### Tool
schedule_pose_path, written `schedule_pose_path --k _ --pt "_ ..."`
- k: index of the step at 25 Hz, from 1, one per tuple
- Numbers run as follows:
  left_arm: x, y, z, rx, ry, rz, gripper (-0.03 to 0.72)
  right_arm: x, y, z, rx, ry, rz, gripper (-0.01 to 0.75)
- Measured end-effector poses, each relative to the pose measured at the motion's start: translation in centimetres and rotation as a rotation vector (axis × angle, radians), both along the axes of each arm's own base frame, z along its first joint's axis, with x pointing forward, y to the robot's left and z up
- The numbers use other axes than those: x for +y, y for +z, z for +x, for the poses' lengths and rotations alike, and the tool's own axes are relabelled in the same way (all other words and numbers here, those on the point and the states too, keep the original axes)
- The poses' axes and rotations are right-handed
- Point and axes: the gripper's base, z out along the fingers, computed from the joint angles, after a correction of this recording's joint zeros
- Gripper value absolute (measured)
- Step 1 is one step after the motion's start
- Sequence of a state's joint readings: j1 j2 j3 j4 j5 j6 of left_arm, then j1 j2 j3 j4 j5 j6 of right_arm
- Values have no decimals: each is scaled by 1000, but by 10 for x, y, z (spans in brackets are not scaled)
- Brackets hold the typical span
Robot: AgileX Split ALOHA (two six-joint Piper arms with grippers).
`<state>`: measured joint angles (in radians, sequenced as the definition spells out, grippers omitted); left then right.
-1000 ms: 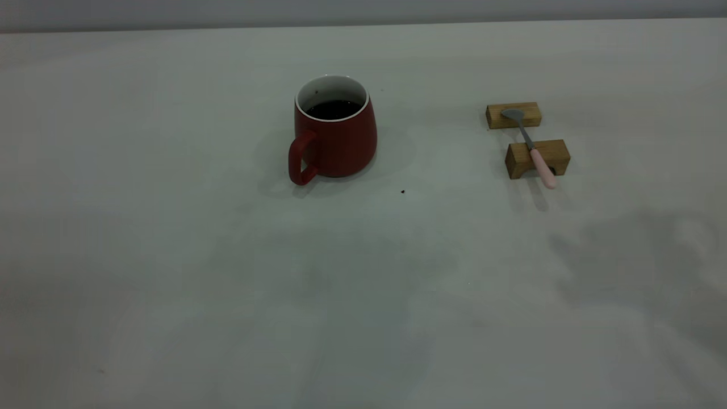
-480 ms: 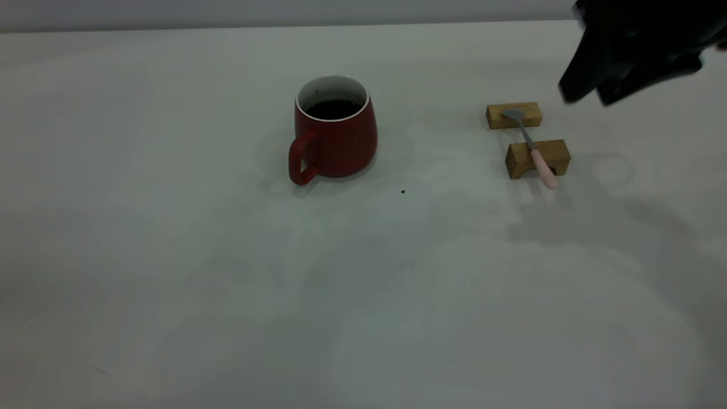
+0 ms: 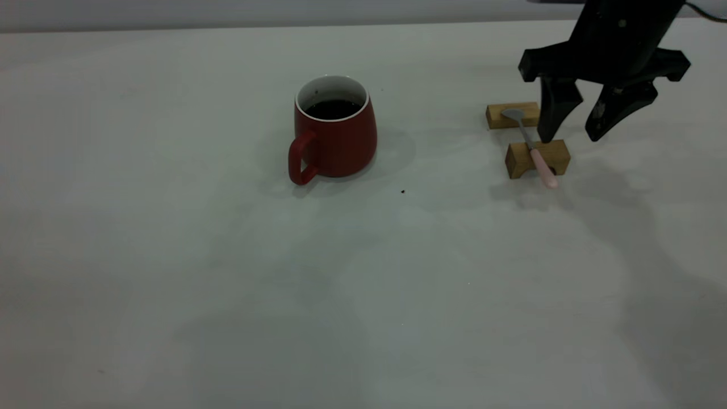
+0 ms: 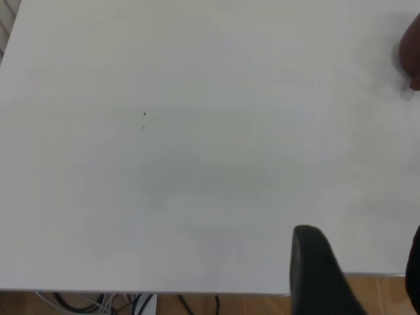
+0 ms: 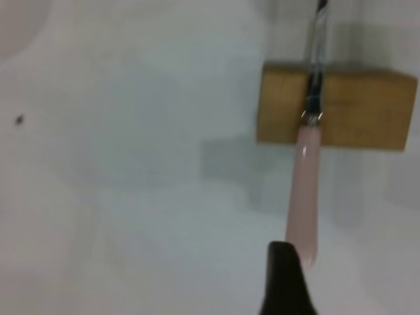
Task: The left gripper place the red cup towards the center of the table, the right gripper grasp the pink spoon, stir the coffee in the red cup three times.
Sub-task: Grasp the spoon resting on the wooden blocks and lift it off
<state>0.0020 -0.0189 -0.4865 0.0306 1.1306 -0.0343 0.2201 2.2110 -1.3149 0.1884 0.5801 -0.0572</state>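
The red cup stands upright near the middle of the table, handle toward the front left, with dark coffee inside. The pink spoon lies across two wooden blocks, its bowl on the far block and its pink handle overhanging the near one. My right gripper hangs open just above and to the right of the spoon; one finger shows close to the handle's end. My left gripper is open over bare table near its edge, far from the cup.
The far wooden block and the near wooden block hold the spoon off the table. A tiny dark speck lies in front of the cup. Cables hang past the table edge beside the left gripper.
The right gripper came into view from the upper right and dropped down and left to just above the spoon and blocks. Cup and spoon have not moved.
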Motion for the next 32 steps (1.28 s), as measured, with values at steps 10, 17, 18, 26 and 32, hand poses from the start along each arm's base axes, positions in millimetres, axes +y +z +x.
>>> schedule_pose_path --k 10,17,18,26,32 --pt "0 0 0 0 0 0 407 4 -28 7 71 -46 21 595" --pt "0 0 0 0 0 1 407 6 -46 6 97 -84 50 593" --pt "0 0 0 0 0 1 407 7 -50 5 99 -86 54 592" --pt "0 0 0 0 0 1 407 6 -66 4 99 -77 52 507" --pt "0 0 0 0 0 1 407 6 -66 3 113 -65 45 136"
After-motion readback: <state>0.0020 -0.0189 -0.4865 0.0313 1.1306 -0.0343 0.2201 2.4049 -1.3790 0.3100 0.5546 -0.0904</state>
